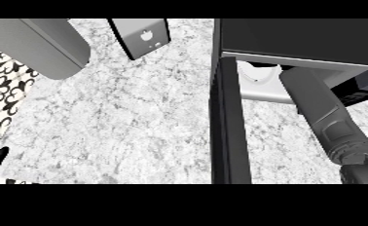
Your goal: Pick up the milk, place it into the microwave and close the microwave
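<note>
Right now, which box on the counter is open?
The big dark microwave on the right; its door is swung out. The small grey carton at the back is closed.

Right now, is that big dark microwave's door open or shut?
Open: the dark microwave has its black door swung out over the speckled counter, and the grey right forearm reaches inside.

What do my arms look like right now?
Right forearm: a smooth grey tube, moulded panel lines low down, black joint at the bottom edge; its hand is hidden. Left hand: only black slivers at the lower left edge.
</note>
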Controlling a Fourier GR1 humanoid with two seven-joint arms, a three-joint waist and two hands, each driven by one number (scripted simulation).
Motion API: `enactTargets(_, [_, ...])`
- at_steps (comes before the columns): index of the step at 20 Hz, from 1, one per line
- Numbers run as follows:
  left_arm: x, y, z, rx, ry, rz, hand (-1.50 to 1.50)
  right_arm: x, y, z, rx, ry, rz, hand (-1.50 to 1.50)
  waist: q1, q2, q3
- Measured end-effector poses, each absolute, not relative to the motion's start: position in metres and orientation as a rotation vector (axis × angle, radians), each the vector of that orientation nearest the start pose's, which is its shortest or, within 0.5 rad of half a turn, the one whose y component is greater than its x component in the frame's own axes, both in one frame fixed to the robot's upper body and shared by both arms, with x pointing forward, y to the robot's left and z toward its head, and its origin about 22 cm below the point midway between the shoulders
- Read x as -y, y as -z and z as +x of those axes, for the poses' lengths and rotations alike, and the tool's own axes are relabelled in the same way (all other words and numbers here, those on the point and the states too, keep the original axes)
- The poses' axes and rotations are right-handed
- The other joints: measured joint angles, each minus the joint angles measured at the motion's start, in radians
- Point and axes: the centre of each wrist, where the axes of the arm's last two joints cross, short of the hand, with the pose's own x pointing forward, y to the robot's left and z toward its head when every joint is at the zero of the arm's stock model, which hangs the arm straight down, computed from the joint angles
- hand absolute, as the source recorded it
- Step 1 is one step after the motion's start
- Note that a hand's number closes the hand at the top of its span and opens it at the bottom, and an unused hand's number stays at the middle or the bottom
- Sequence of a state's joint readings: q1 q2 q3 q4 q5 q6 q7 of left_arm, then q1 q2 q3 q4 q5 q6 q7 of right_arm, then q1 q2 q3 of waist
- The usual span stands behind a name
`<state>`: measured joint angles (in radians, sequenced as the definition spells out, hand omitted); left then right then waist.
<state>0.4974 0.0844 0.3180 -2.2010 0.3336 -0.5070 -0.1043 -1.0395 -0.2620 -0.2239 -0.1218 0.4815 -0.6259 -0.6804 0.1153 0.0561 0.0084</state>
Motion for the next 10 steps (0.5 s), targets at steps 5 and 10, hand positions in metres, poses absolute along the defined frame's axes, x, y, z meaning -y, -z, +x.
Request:
enactTargets(5, [-0.320,-0.084,0.105,1.904,0.167,-0.148,-1.50,0.246,-0.025,0.433,1.897,-0.482,-0.728,-1.50,-0.015,-0.007,-0.001])
enactTargets(10, [-0.310,-0.084,0.111,1.905,0.194,-0.203,-1.50,0.247,-0.014,0.427,1.930,-0.391,-0.566,-1.50,-0.035,-0.017,-0.002])
